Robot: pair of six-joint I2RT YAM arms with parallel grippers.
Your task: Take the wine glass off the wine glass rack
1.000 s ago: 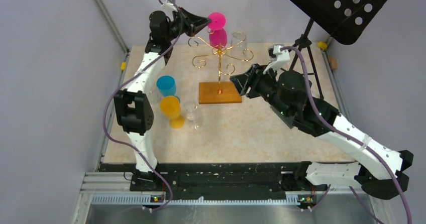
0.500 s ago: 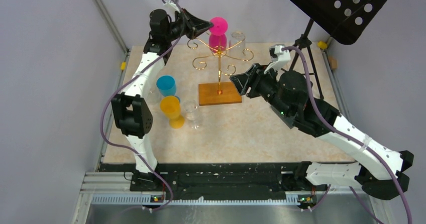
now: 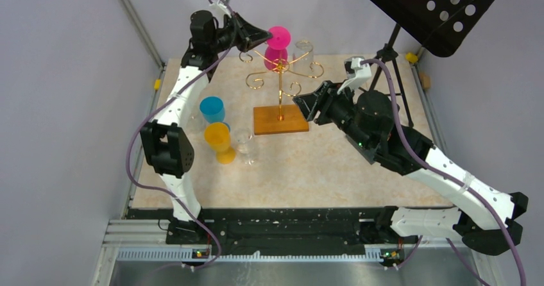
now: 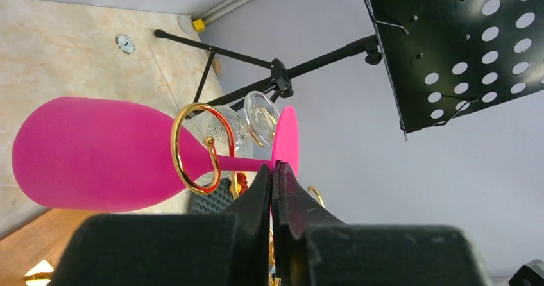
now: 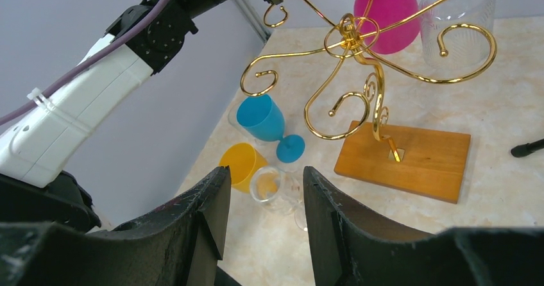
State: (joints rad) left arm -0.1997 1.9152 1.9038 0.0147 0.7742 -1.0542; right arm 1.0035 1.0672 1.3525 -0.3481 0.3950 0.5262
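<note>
The gold wire wine glass rack (image 3: 280,74) stands on its orange-brown wooden base (image 3: 280,119) at the back middle. A pink wine glass (image 3: 277,45) hangs upside down on it, its stem through a gold loop (image 4: 192,148). My left gripper (image 3: 262,37) is shut on the rim of the pink glass's foot. A clear glass (image 3: 305,52) hangs on the rack's right side. My right gripper (image 3: 306,106) is open and empty, raised high, with the rack (image 5: 375,87) ahead of it.
A blue glass (image 3: 212,109), an orange glass (image 3: 218,142) and a clear glass (image 3: 244,142) stand left of the base. A black perforated music stand (image 3: 430,4) on a tripod rises at the back right. Grey walls close in the sides.
My left gripper has moved slightly toward the front, and the pink glass has shifted with it. The right arm has not moved.
</note>
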